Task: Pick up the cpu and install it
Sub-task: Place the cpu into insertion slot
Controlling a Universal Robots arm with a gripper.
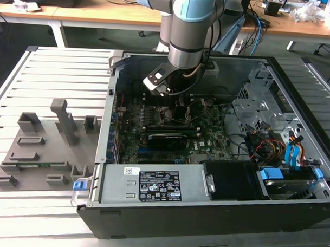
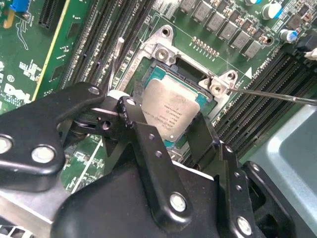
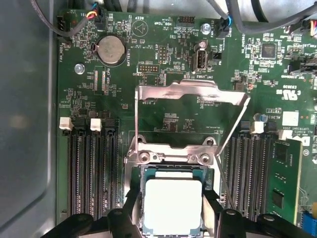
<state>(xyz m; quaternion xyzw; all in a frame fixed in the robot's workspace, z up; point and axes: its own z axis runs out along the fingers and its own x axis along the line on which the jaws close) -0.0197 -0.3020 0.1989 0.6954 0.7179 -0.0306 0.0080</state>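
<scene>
The cpu (image 3: 173, 201), a small square chip with a silvery-white top, lies level in the open socket (image 3: 171, 157) of the green motherboard (image 3: 168, 114). My gripper (image 3: 173, 210) is down over it, with one black finger (image 3: 132, 210) beside each of two opposite edges, but it is not shut on the chip. In the second wrist view the cpu (image 2: 171, 111) sits between the same fingers (image 2: 144, 141) of the gripper (image 2: 168, 130). In the exterior view the arm reaches down into the computer case and the gripper (image 1: 174, 99) hangs just over the board.
The socket's metal load plate (image 3: 190, 94) stands flipped up, its thin lever (image 3: 233, 148) swung aside. Black memory slots (image 3: 89, 168) flank the socket, and a green memory stick (image 3: 285, 183) sits in one. A grey fixture tray (image 1: 39, 146) lies outside the case (image 1: 205, 217).
</scene>
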